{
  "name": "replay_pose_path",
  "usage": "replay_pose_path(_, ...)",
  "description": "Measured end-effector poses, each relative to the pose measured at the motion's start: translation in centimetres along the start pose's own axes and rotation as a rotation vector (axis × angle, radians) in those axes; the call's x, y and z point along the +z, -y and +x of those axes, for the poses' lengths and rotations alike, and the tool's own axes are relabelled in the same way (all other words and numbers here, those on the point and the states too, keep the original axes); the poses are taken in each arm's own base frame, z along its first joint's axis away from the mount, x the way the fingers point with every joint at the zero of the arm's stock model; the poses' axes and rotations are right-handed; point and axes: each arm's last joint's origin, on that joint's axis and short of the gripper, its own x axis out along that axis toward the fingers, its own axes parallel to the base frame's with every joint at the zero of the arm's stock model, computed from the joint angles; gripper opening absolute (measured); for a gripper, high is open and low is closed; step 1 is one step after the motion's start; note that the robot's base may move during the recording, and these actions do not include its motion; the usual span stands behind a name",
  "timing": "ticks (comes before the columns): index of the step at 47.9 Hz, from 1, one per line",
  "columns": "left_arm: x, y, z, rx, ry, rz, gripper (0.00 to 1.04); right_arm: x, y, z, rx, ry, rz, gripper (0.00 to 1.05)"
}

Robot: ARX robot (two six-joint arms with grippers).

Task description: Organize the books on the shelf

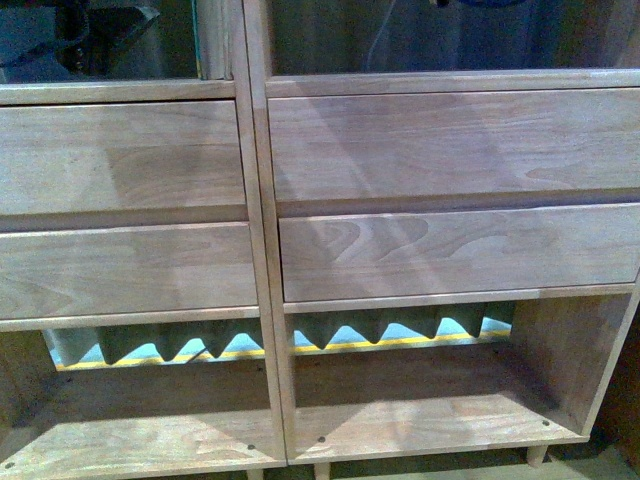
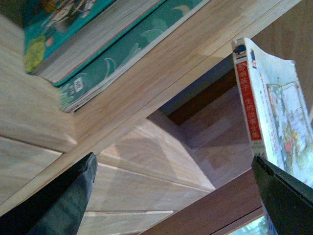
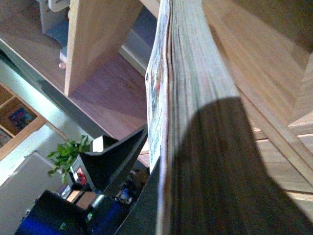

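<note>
On the left, two green-covered books point(image 2: 112, 54) stand upright, side by side, on a board of the pale wood shelf point(image 1: 255, 200); we judge them already stowed. The left tool point(image 2: 173, 161) is released, its dark fingers point(image 2: 63, 200) spread wide with only shelf wood between them, probably waiting to steady what comes next.

Just beside its other finger stands the softcover book point(image 2: 274, 112), off the boards and in the air. Its white spine with red print point(image 2: 247, 103) faces the left wrist camera.

The right tool point(image 3: 159, 142) has one finger point(image 3: 117, 156) pressed against the cover. The other is hidden behind the pages, yet we judge the tool to be grasping the book by one end. That grip leaves the far end free to lead into a compartment. The long axis runs straight away from the tool, page edges toward its camera, and the free end curves slightly.

Only a bit of each arm shows in the front view.
</note>
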Motion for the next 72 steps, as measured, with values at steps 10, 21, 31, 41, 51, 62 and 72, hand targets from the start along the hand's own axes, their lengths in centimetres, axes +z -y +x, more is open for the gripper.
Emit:
replay_pose_path(10,-0.2,0.7,1.3,-0.051,0.025,-0.055,0.98,-0.7,-0.3,0.3,0.025,-0.001,0.034,0.07)
replay_pose_path(21,-0.9,1.1,1.9,-0.094,0.021,-0.093,0.98,-1.7,0.3,0.0,0.024,-0.018,0.07,0.07)
replay_pose_path(31,-3.7,2.9,1.8,-0.228,-0.048,-0.093,0.98,-2.2,1.1,0.2,0.031,-0.056,0.133,0.07)
replay_pose_path(41,-4.3,3.1,1.8,-0.23,-0.06,-0.081,0.98,-2.2,1.8,-0.6,0.051,-0.05,0.166,0.07)
replay_pose_path(51,-4.4,3.1,1.7,-0.195,-0.03,-0.048,0.76,-3.2,1.2,-0.8,0.112,-0.114,0.166,0.07)
replay_pose_path(62,-4.2,4.0,0.6,-0.257,0.006,0.018,0.35,-3.0,0.3,-1.2,0.156,-0.137,0.152,0.07)
replay_pose_path(72,-3.6,5.7,-1.5,-0.423,0.074,0.075,0.07,-3.2,-0.9,-1.4,0.216,-0.163,0.141,0.13)
